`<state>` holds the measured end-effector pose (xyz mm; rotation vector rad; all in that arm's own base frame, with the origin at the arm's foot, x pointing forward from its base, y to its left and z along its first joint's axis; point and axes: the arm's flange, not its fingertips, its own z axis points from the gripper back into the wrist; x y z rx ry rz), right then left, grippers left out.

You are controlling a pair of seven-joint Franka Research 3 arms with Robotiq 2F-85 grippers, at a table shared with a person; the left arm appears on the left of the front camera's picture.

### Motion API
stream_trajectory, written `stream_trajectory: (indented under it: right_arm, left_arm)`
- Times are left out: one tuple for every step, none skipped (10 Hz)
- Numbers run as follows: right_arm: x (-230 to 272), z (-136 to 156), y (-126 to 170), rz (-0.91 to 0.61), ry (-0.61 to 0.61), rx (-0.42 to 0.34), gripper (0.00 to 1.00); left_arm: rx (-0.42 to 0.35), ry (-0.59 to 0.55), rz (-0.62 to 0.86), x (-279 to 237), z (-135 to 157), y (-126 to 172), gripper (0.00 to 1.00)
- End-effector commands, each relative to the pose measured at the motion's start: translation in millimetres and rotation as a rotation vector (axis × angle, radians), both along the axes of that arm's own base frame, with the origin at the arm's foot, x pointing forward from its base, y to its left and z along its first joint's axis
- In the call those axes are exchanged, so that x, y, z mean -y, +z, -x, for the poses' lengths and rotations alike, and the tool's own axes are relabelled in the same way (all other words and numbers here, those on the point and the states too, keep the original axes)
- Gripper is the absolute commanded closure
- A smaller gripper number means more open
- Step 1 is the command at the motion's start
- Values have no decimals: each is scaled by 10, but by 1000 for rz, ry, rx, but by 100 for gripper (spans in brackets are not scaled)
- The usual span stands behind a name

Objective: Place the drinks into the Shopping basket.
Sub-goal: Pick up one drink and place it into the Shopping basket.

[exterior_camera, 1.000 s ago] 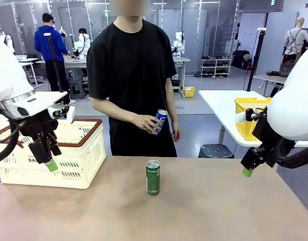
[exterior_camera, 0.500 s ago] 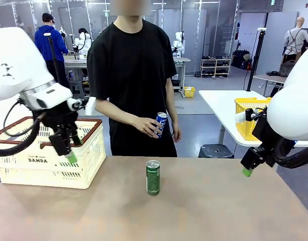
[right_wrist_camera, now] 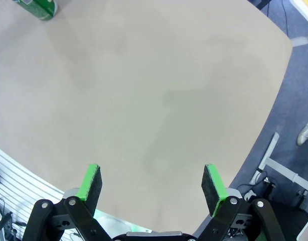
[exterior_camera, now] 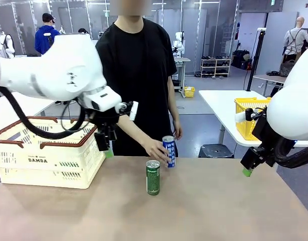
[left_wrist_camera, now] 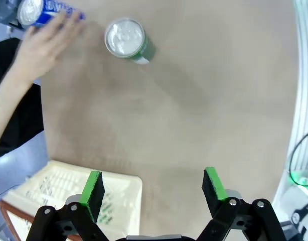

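Note:
A green can (exterior_camera: 153, 177) stands upright at the middle of the table, also seen in the left wrist view as the green can (left_wrist_camera: 128, 40) and at the top corner of the right wrist view (right_wrist_camera: 38, 7). Just behind it, the person's hand (exterior_camera: 156, 149) holds a blue can (exterior_camera: 169, 150) down at the table; this blue can (left_wrist_camera: 41, 11) also shows from above. The Shopping basket (exterior_camera: 48, 160) sits at the left. My left gripper (exterior_camera: 107, 149) hangs open past the basket's right end (left_wrist_camera: 114, 201), empty (left_wrist_camera: 153, 186). My right gripper (exterior_camera: 247, 172) stands open and empty over bare table (right_wrist_camera: 151, 181).
A yellow mesh basket (exterior_camera: 252, 115) sits on a white table at the back right. The person stands at the far edge, behind the cans. The table's right edge (right_wrist_camera: 274, 100) runs near my right gripper.
My left arm has swung right, from over the basket to beyond its right end. The person has lowered the blue can to the table beside the green one. The right arm is still.

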<state>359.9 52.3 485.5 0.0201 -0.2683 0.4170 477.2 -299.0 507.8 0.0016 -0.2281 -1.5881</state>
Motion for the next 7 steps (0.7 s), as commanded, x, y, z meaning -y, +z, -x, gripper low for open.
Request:
stream_trajectory:
  right_arm:
    - [9,2,-2,-3,-1,-1,0]
    - [9,2,-2,-3,-1,-1,0]
    - [9,2,-2,-3,-1,-1,0]
    - [9,2,-2,-3,-1,-1,0]
    - [9,2,-2,-3,-1,-1,0]
    - [9,2,-2,-3,-1,-1,0]
    - [9,2,-2,-3,-1,-1,0]
  left_arm:
    - [8,5,-1,252,-215,-133,1]
    - [8,5,11,308,-220,-189,1]
    - [3,2,11,307,-206,-214,1]
    - [0,-5,15,278,-162,-212,1]
    - [15,6,21,165,-85,-179,1]
    - [20,10,33,19,14,-154,1]
    - [24,-3,35,-150,147,-132,1]
